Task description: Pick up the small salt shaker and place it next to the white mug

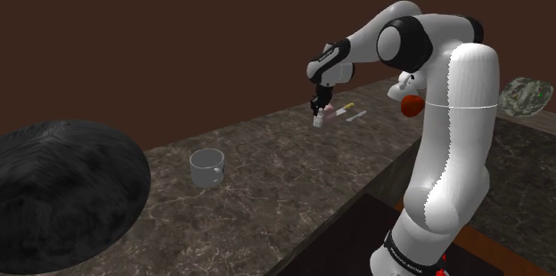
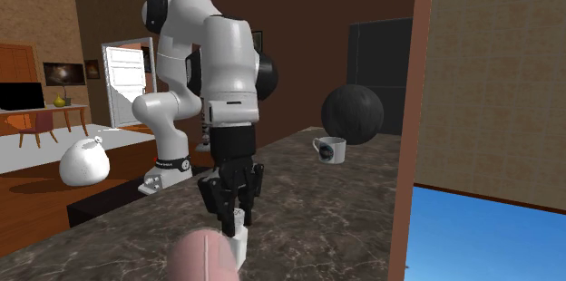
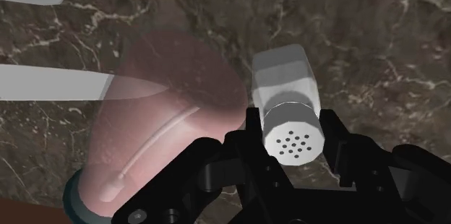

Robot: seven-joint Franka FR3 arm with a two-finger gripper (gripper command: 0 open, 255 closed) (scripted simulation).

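Crowding the clasped salt shaker (image 3: 291, 132), a pink tumbler (image 3: 170, 92) sits alongside.

A home: veined stone counter (image 1: 285, 172) with a mug (image 2: 330, 150), desk (image 2: 56, 114) and chair (image 2: 36, 129) beyond

The countertop (image 1: 267, 196) looks like smooth dark brown stone with pale veins. The salt shaker (image 3: 289, 134) has a white body, with smooth sides.
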